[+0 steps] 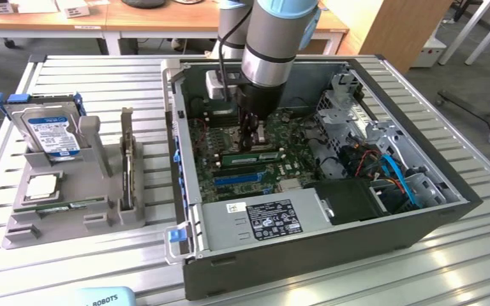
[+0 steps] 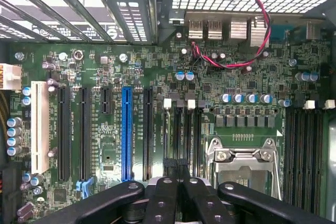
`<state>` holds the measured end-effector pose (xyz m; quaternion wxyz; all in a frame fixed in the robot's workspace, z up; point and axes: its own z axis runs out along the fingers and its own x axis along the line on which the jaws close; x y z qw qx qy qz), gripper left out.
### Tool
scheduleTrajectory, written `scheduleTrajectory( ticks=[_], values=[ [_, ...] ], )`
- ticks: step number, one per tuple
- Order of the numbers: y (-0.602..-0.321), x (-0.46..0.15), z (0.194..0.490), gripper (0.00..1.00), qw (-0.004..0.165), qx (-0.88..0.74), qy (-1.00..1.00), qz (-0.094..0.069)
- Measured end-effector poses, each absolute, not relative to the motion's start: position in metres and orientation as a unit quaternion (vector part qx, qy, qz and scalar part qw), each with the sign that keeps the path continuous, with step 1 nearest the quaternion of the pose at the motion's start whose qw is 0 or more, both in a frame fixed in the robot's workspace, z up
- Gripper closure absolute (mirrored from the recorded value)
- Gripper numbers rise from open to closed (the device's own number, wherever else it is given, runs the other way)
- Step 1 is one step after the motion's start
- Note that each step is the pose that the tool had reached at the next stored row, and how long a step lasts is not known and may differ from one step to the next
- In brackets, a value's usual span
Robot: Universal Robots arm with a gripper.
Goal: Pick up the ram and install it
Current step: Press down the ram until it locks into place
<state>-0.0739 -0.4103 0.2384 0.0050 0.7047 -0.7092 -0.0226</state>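
The ram [image 1: 60, 208], a narrow green stick with a white label, lies flat in the front of the grey fixture [image 1: 23, 234] at the exterior view's left. My gripper [image 1: 256, 137] hangs inside the open computer case [image 1: 313, 255], far from that stick, low over the motherboard [image 2: 105, 66]. In the wrist view the black fingers [image 2: 164, 198] of the gripper [image 2: 177, 183] stand together, shut, above the black memory slots [image 2: 180, 140] beside the processor socket [image 2: 242, 163]. Another green stick [image 1: 249, 155] lies along the slots just under the gripper; whether the fingers touch it is hidden.
The fixture also holds a hard drive [image 1: 53, 131], a square silver processor [image 1: 41, 185] and a tall dark card [image 1: 126, 166]. Inside the case sit the power supply [image 1: 262, 220], blue and red cables [image 1: 394, 175] and a metal drive cage [image 1: 347, 102]. A blue slot [image 2: 126, 129] runs beside the memory slots.
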Motion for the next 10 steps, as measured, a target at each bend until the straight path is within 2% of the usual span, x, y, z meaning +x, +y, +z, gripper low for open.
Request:
scheduleTrajectory(
  ticks=[10],
  values=[
    [-0.4122, -0.0754, 0.2384, 0.90, 0.005, 0.705, -0.709, -0.023]
  ],
)
